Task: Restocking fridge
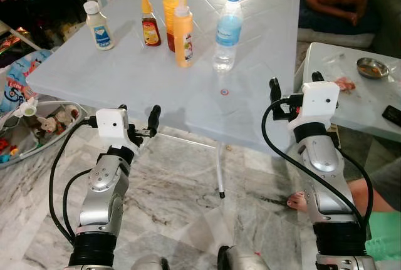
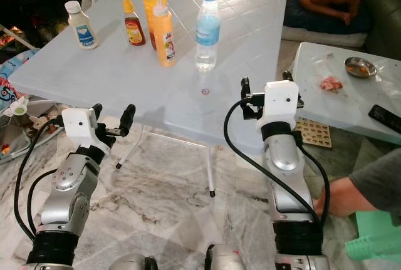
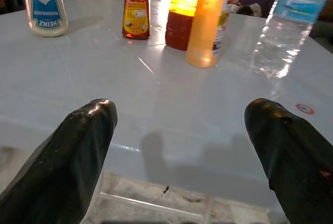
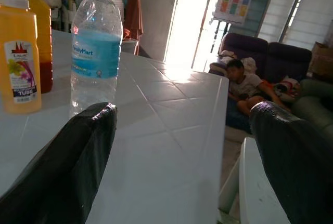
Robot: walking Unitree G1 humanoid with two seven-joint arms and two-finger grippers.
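Observation:
On the white plastic table [image 1: 125,76] stand a white mayonnaise bottle [image 1: 99,25], a small brown sauce bottle [image 1: 149,22], a tall orange juice bottle [image 1: 172,7], a yellow squeeze bottle [image 1: 183,35] and a clear water bottle [image 1: 228,31] with a blue cap. My left gripper [image 1: 139,112] hovers open at the table's near edge, nothing between its fingers [image 3: 67,156]. My right gripper [image 1: 296,83] is raised by the table's near right corner, open and empty. Along its fingers [image 4: 73,161] the water bottle [image 4: 96,52] stands to one side, well beyond the tips.
A second low white table [image 1: 351,104] at the right holds a metal bowl [image 1: 372,67] and a dark remote [image 1: 392,114]. A person's foot [image 1: 297,202] rests on the marble floor beside my right arm. A baby bouncer with toys [image 1: 37,119] lies at the left.

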